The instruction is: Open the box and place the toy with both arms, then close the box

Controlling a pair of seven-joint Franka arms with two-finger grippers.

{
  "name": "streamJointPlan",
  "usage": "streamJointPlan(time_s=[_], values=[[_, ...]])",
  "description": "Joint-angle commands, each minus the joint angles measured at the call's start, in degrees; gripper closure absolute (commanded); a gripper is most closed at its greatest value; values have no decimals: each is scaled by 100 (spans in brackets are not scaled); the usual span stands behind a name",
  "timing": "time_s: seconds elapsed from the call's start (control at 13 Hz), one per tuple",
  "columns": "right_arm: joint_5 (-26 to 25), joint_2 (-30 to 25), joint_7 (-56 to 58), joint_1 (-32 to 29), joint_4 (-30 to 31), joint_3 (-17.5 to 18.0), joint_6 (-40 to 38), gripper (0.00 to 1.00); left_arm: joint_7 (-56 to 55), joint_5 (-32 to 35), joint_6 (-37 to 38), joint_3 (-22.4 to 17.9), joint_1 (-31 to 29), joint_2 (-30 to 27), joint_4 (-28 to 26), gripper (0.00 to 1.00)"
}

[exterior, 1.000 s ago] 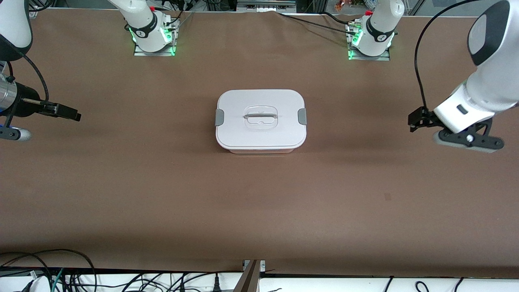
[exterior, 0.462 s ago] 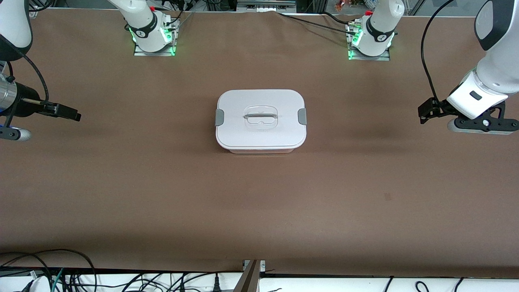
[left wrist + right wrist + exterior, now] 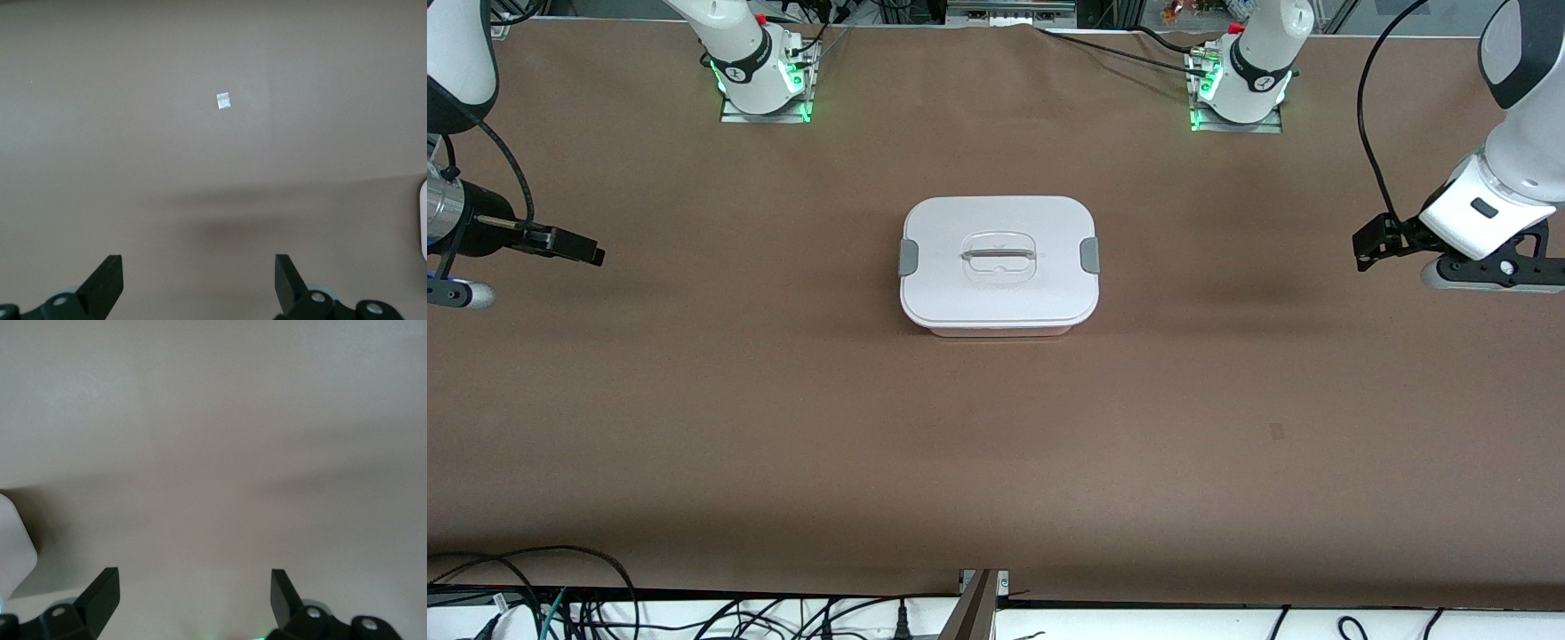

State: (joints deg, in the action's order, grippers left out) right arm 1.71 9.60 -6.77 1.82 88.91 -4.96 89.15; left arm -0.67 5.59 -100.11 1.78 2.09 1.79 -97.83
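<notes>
Box [image 3: 999, 265] at mid-table, lid [image 3: 996, 258] on: I see a white rounded-rectangular top, a grey clip [image 3: 908, 257] at each end, a clear recessed handle [image 3: 1000, 257] in the centre, and a strip of tub wall showing under the edge nearer the front camera. No writing that I can read. Left gripper [image 3: 199, 280] released, fingers [image 3: 107, 280] spread over bare table [image 3: 783, 427] at its own end. Right gripper [image 3: 193, 595] likewise released, over its end. Small pale square [image 3: 223, 101] on the cloth under the left wrist.
</notes>
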Motion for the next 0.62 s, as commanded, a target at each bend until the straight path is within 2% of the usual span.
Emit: streamJointPlan(time_s=[0.0,0.54], values=[[22,50,0,-33,-110,39,-30,0,399,-155,-52,51,-69,-187,-131,0],[13,50,9,-33,-110,39,-29,0,375,-164,-35,33,-69,-249,-140,0]])
